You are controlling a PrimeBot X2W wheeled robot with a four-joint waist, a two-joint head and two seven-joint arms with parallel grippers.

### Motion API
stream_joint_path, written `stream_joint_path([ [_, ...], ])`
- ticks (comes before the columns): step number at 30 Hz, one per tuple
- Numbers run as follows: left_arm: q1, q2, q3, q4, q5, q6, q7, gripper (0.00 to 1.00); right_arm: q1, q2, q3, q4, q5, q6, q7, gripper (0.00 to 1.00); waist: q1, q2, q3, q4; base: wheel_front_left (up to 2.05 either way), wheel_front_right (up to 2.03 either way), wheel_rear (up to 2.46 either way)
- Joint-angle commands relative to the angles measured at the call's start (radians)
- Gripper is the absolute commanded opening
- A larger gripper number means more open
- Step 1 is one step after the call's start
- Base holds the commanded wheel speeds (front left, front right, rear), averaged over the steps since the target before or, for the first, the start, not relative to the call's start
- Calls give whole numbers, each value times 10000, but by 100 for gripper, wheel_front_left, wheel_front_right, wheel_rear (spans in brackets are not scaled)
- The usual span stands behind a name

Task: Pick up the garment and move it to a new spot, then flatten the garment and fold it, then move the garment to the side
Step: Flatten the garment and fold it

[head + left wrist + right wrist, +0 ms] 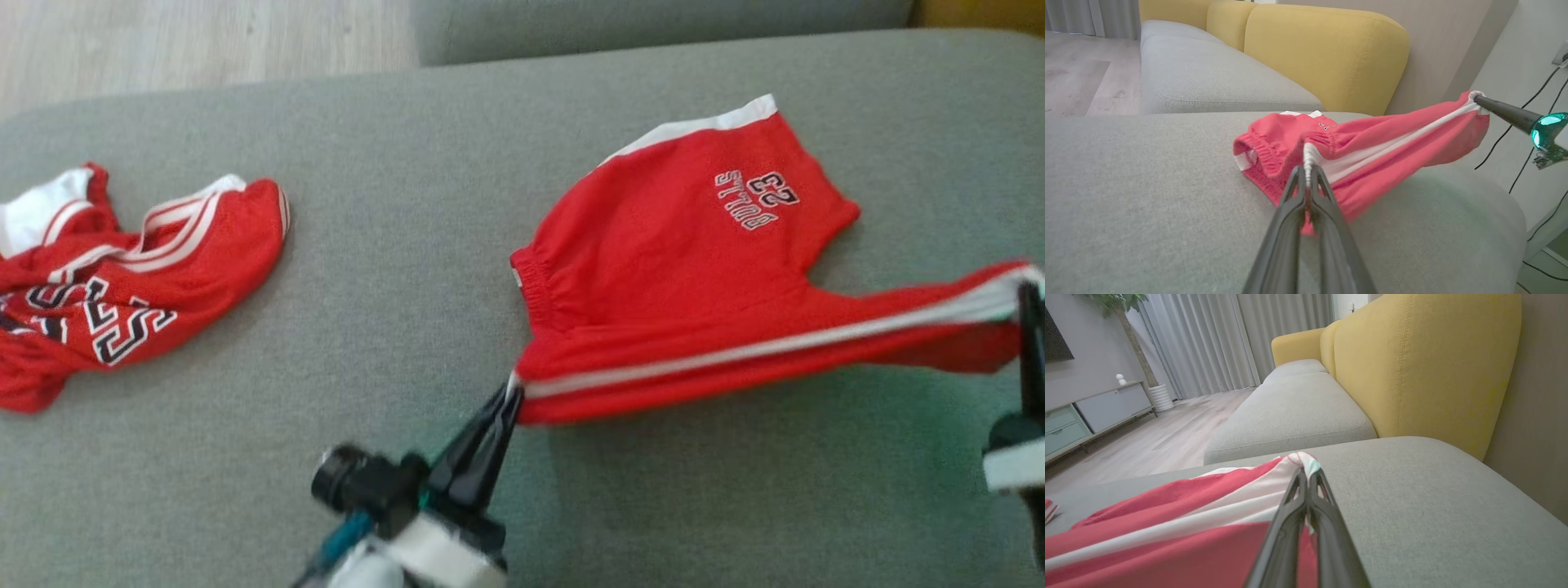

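Both grippers, left [508,398] and right [1027,287], clamped the shorts [686,269] (striped edge), stretching them flat.

So what we've got under everything is a big grey fabric cushion [392,327], looks like a sofa seat, a bit rounded at the corners. Two things lie on it. Over on the left we see a red jersey [122,302] with white trim and black-and-white lettering, crumpled in a heap and partly cut off by the frame edge. Well apart from it, towards the right, there's a pair of red shorts [678,269] with "BULLS 23" on one leg. The far part rests on the cushion, while the near striped edge is raised off it and taut. Beyond the cushion we see another grey seat [653,28] right up against it
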Motion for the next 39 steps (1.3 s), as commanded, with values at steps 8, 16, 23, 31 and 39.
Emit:
stream_joint_path([
  [8, -3164, -619, 411, 1056, -400, 125, 1102, 0, -2894, -448, 264, 212, -738, 33, 875, 0, 1, 0, 1256, 510, 0, 0, 0],
  [16, -5679, -779, 18, 2727, -1228, 241, 1672, 0, -5908, -1055, 1431, 2584, -753, 33, 1196, 0, 1, 0, 2375, 1005, 0, 0, 0],
  [23, -6967, -784, -898, 3513, -2093, 688, 1256, 0, -7716, -1191, 2539, 4509, -546, 33, 950, 0, 1, 0, 3006, 1285, 0, 0, 0],
  [31, -7655, -786, -1965, 4320, -3134, 1065, 541, 100, -8929, -967, 3887, 6518, 81, 33, 252, 100, 1, 0, 3209, 1415, 0, 0, 0],
  [39, -7145, -786, -2310, 4198, -3363, 1791, -85, 100, -8049, -887, 4537, 7248, 1344, 33, -331, 100, 1, 0, 2338, 1453, 0, 0, 0],
])
